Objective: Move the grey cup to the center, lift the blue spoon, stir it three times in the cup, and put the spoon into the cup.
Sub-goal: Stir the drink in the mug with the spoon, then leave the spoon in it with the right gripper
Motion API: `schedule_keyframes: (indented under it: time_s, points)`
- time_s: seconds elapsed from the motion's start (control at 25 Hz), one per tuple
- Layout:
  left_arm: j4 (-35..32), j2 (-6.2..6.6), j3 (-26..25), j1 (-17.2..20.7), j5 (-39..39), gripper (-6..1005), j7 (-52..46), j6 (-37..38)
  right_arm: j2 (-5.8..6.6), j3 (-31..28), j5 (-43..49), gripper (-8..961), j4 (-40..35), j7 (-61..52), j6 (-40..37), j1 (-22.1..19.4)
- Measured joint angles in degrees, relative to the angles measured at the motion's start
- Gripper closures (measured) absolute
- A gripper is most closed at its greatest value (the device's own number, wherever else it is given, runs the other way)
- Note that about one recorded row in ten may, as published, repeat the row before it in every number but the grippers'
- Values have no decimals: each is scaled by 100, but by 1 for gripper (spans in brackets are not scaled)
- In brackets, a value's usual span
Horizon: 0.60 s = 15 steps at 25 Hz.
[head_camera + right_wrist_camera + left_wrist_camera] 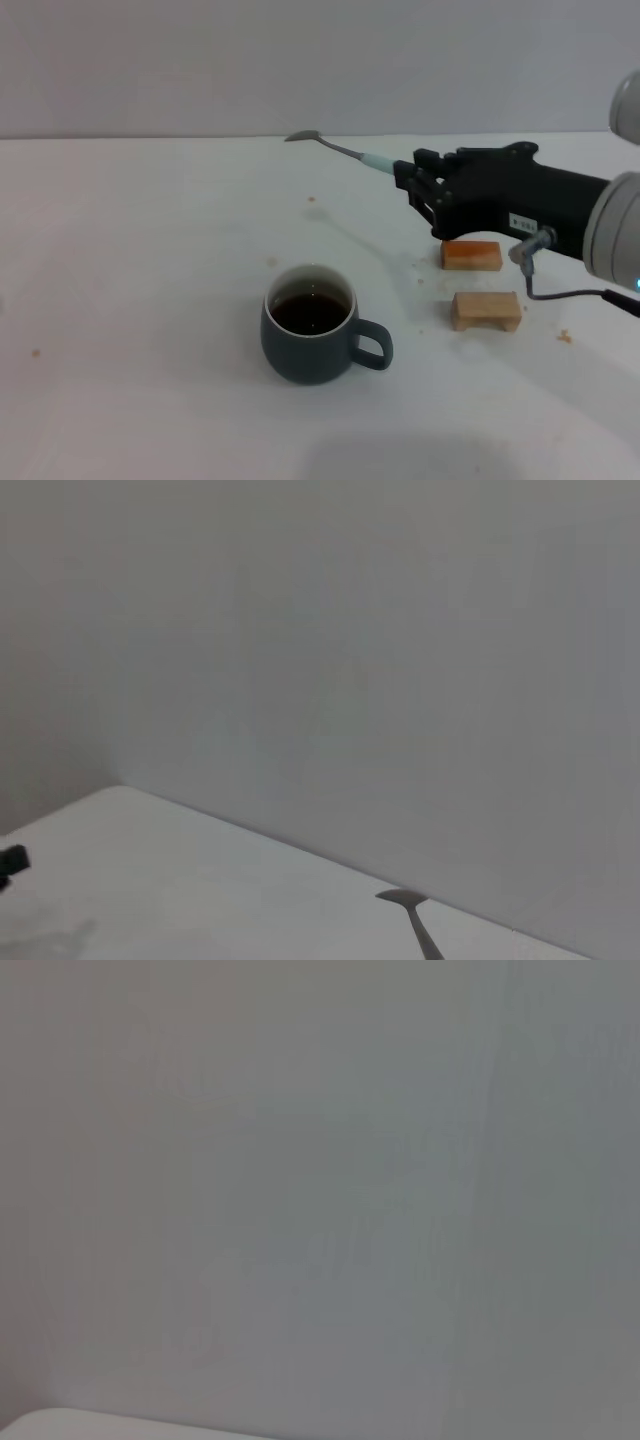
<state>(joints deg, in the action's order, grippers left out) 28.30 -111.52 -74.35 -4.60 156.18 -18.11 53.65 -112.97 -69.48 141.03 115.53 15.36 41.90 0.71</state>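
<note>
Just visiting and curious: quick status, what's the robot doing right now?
Right tool shut on blue spoon, held above table. Grey cup at center, partly full. Left tool out of view. Path to cup clear.

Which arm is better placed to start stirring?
Right: the right gripper holds the blue spoon aloft, beyond the grey cup. The left gripper is out of view.

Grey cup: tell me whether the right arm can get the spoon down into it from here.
Probably yes. The right gripper holds the blue spoon raised; nothing stands between it and the grey cup, whose mouth is open.
</note>
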Motion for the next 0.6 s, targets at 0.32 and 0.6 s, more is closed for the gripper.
schedule_keyframes:
  time_s: [0.32,0.6]
  points:
    - [-10,-10,-8,-54,0,1001,1,-62,-539,-990,-339,784,42,269,1886,954]
    - [-105,-30,-32,-133,0,1001,16,-67,-564,-1637,-544,782,-264,14,2952,1911]
